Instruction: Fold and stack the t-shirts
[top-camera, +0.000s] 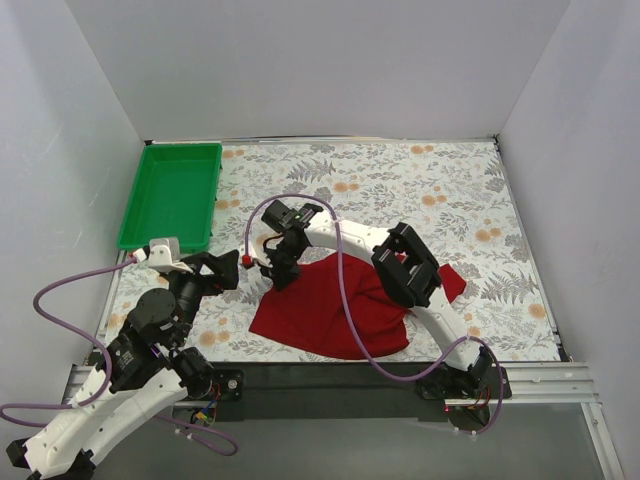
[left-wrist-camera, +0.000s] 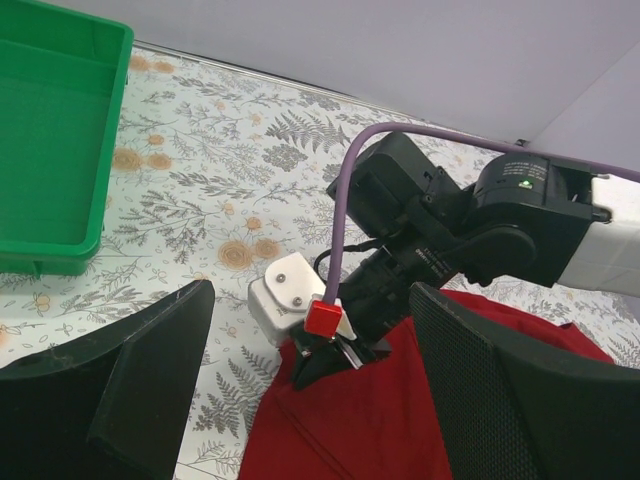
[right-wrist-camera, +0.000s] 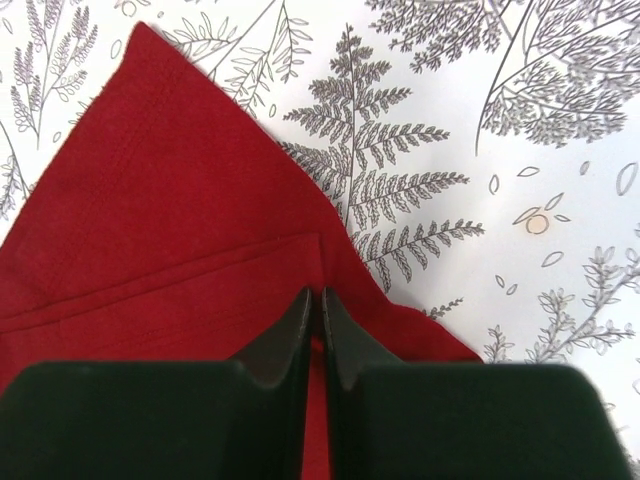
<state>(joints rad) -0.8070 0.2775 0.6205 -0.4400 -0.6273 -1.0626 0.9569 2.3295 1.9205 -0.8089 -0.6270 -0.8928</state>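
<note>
A dark red t-shirt (top-camera: 330, 310) lies partly folded on the flower-patterned table, near the front middle. My right gripper (top-camera: 283, 276) is down at its upper left corner. In the right wrist view the right gripper (right-wrist-camera: 316, 296) has its jaws pressed together on a fold of the red t-shirt (right-wrist-camera: 160, 200), with cloth showing in the thin gap. My left gripper (top-camera: 222, 272) hovers open just left of the shirt and holds nothing. The left wrist view shows the left gripper (left-wrist-camera: 310, 295) facing the right gripper's tips (left-wrist-camera: 335, 360) on the shirt corner (left-wrist-camera: 370, 420).
A green plastic tray (top-camera: 172, 195) stands at the back left, also in the left wrist view (left-wrist-camera: 50, 130). The right arm's purple cable (top-camera: 345, 300) loops over the shirt. White walls enclose the table on three sides.
</note>
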